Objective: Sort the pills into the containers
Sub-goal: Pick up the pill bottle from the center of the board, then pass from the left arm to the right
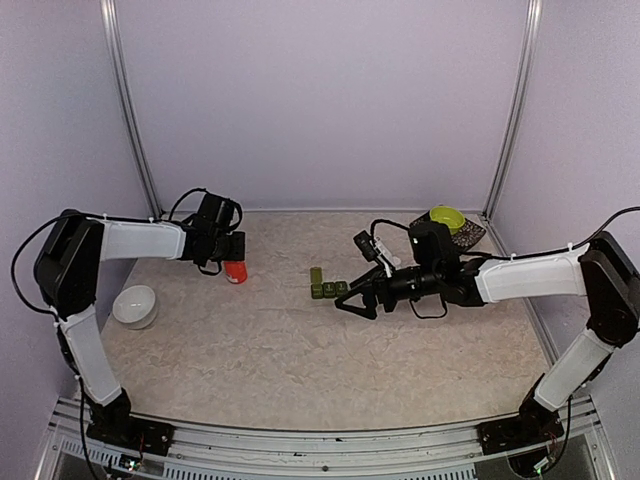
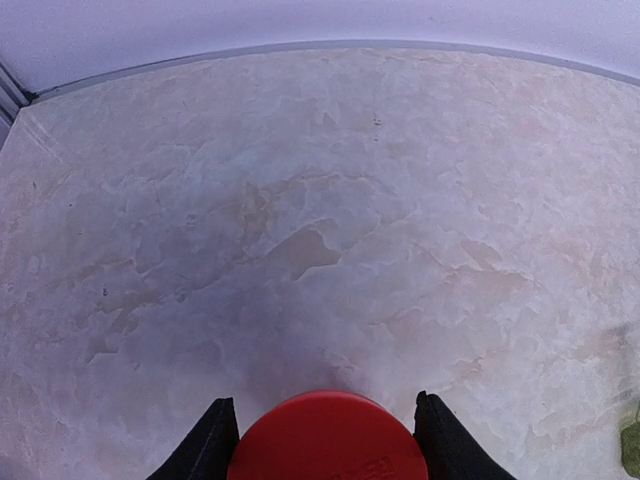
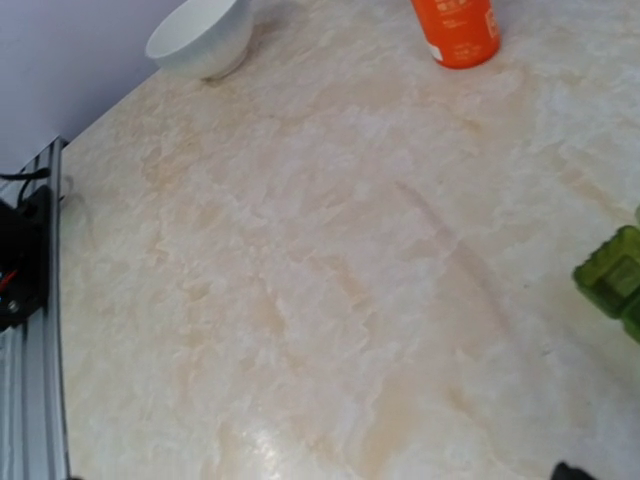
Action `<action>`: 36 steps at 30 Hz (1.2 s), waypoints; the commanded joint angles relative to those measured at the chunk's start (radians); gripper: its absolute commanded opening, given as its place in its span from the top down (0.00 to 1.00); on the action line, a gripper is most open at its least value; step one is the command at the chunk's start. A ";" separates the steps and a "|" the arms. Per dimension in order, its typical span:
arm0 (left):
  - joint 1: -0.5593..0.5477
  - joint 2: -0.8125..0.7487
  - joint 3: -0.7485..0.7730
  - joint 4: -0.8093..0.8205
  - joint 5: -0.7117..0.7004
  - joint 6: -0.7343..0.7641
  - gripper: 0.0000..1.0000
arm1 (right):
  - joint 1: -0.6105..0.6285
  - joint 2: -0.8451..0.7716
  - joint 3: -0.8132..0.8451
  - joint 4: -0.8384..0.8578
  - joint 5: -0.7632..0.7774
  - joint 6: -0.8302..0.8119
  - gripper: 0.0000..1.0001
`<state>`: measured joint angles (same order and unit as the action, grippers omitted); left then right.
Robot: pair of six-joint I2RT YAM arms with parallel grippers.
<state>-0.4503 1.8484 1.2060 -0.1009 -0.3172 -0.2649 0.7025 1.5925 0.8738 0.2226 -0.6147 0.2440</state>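
Note:
The containers (image 1: 328, 288) are a small dark green strip of joined compartments at mid-table; one end shows at the right edge of the right wrist view (image 3: 612, 280). No pills show in any view. An orange bottle (image 1: 235, 272) with a red cap (image 2: 325, 440) stands left of centre. My left gripper (image 2: 321, 400) is down over it, its black fingers (image 2: 212, 445) pressed against both sides of the cap. My right gripper (image 1: 350, 298) hovers just right of the containers, fingers spread and empty. Only one dark fingertip (image 3: 570, 470) shows in its own view.
A white bowl (image 1: 135, 305) sits near the left edge, beside the left arm. A yellow-green bowl (image 1: 447, 217) rests on a dark tray (image 1: 472, 236) at the back right corner. Walls close in the back and sides.

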 commanded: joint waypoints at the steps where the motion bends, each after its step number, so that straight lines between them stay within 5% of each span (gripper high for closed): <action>1: -0.078 -0.103 -0.026 0.001 0.025 0.016 0.59 | -0.006 0.021 0.030 0.048 -0.098 -0.063 0.00; 17: -0.379 -0.427 -0.168 0.074 0.371 0.065 0.59 | -0.012 -0.008 -0.035 0.339 -0.374 -0.097 0.00; 26: -0.506 -0.547 -0.224 0.172 0.464 0.055 0.58 | -0.045 0.075 -0.167 0.972 -0.519 0.181 0.00; 32: -0.572 -0.602 -0.277 0.324 0.423 0.060 0.57 | -0.047 0.217 -0.155 1.492 -0.543 0.582 0.00; 36: -0.594 -0.597 -0.299 0.403 0.403 0.064 0.58 | -0.041 0.291 -0.118 1.602 -0.511 0.700 0.00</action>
<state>-1.0245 1.2606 0.9283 0.1535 0.1047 -0.2123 0.6617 1.8275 0.7273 1.4773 -1.1294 0.7338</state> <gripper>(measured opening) 0.517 0.996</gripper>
